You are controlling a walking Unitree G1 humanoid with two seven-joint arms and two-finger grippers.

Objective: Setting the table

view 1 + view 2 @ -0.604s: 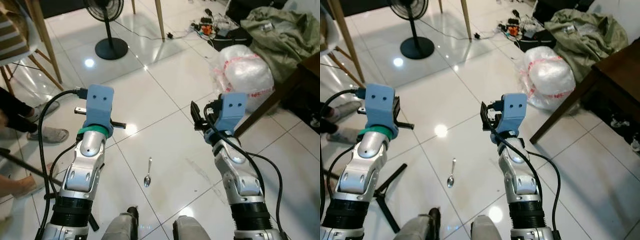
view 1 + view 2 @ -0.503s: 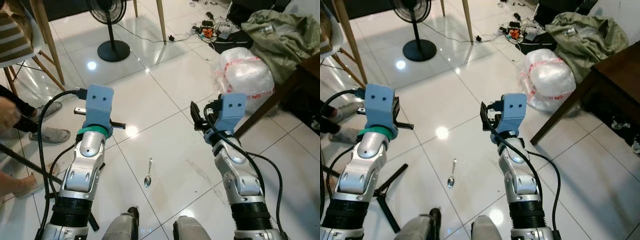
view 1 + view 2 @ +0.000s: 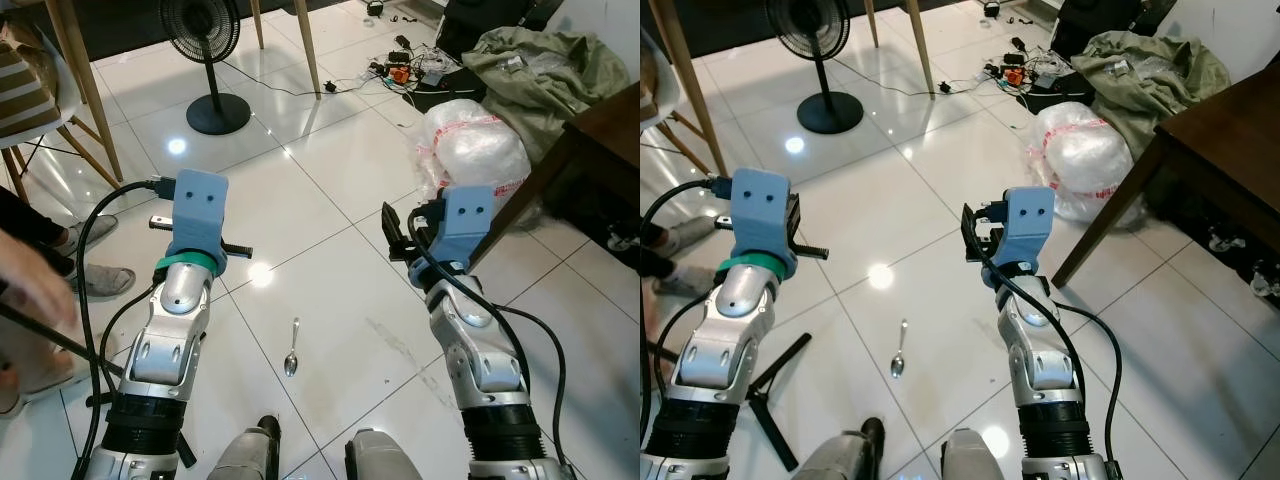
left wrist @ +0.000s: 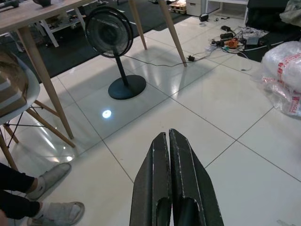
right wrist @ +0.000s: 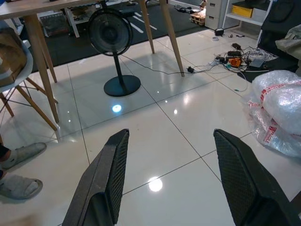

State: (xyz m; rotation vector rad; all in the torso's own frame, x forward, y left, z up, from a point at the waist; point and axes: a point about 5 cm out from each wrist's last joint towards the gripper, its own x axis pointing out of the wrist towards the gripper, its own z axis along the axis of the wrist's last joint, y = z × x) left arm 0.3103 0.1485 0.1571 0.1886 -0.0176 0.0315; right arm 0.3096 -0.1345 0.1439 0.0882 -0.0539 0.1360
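Note:
A metal spoon (image 3: pixel 292 354) lies on the white tiled floor between my two raised arms, near my feet. My left gripper (image 4: pixel 169 141) is held up above the floor with its black fingers pressed together and nothing between them. My right gripper (image 5: pixel 171 157) is also raised, its two fingers (image 5: pixel 116 165) spread wide apart and empty. Both point toward the far floor, well above the spoon. A dark wooden table (image 3: pixel 1210 120) stands at the right.
A black standing fan (image 3: pixel 203 30) and wooden table legs (image 3: pixel 305 40) are ahead. A white plastic bag (image 3: pixel 475 135), an olive cloth heap (image 3: pixel 545 65) and cables lie to the right. A seated person's feet in grey shoes (image 3: pixel 95 282) and a blurred hand (image 3: pixel 30 285) are at the left.
The camera has tilted, so the whole scene has shifted down a little. The person's hand at the left has moved lower. My arms have kept their pose.

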